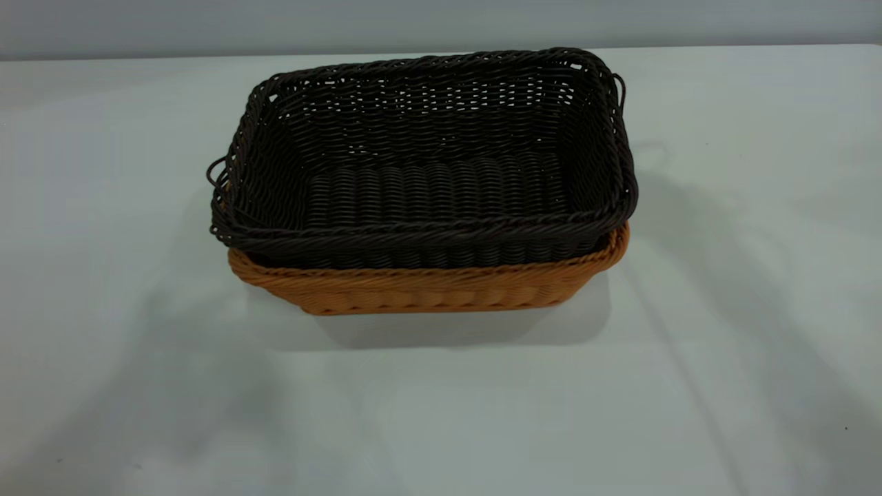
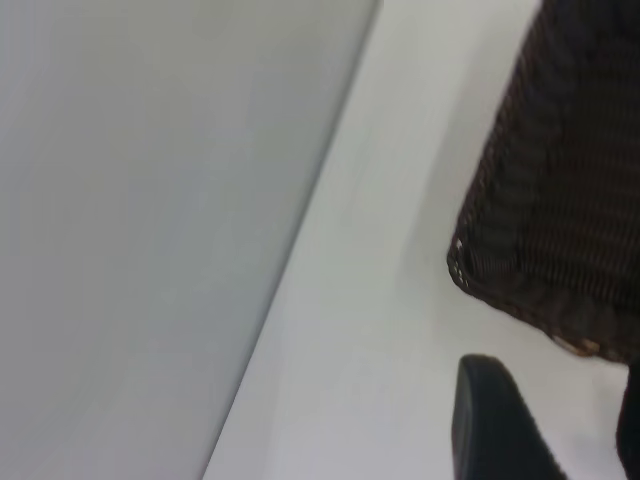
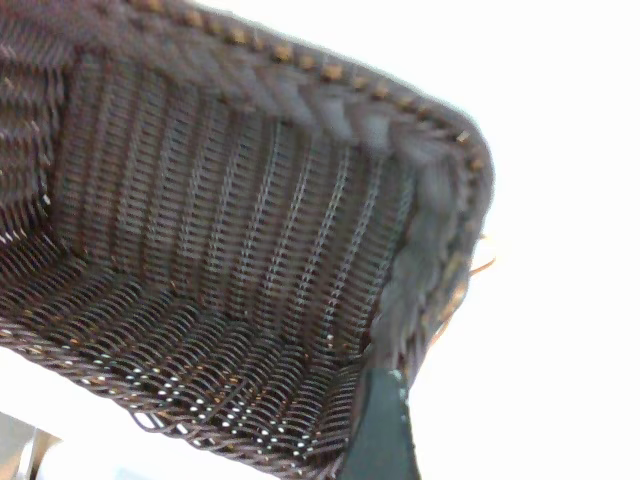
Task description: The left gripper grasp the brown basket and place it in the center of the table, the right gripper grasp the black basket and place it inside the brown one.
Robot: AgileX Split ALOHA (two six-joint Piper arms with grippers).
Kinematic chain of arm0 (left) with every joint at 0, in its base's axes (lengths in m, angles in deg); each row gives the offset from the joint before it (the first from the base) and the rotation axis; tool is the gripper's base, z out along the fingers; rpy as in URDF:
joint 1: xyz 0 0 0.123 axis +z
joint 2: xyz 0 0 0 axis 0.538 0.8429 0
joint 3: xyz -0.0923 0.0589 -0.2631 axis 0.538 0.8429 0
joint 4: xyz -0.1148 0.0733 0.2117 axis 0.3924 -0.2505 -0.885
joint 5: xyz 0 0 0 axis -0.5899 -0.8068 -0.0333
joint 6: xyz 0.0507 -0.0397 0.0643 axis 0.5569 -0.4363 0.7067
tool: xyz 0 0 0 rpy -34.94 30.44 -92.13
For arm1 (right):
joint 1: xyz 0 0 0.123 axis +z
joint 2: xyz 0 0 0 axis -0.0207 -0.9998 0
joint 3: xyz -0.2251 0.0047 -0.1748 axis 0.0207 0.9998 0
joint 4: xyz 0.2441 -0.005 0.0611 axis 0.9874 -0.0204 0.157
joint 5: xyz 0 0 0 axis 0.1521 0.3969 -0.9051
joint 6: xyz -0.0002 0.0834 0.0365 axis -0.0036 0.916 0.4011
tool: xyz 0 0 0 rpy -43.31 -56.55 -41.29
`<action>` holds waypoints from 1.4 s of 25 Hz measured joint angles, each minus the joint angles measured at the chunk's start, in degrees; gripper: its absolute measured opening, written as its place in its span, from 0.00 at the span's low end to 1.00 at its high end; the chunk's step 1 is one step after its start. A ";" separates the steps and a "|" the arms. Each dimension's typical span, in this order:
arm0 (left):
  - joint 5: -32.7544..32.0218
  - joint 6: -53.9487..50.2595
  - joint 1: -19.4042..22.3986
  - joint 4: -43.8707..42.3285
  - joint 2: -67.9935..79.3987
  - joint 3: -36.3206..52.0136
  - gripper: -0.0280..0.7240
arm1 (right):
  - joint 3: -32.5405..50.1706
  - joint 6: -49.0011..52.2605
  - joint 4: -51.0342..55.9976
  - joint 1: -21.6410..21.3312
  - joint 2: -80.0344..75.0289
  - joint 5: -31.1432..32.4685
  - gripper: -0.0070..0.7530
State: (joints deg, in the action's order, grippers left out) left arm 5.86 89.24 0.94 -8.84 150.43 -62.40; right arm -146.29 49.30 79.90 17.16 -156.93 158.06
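The black basket sits nested inside the brown basket in the middle of the table. Only the brown basket's front wall and rim show below it. Neither gripper shows in the exterior view. In the left wrist view my left gripper is open and empty over bare table, a short way from a corner of the black basket. The right wrist view looks down into the black basket. Part of my right gripper shows beside its end wall.
A grey wall runs along the table's far edge and also shows in the left wrist view. Arm shadows fall on the table at both sides of the baskets.
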 joint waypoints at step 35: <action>0.00 -48.17 0.00 -2.52 -29.40 46.87 0.70 | 66.33 6.75 -9.34 0.00 80.77 -3.28 0.73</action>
State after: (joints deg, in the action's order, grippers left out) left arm 5.86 41.06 0.94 -11.35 121.03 -15.53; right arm -79.96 56.05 70.57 17.16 -76.16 154.78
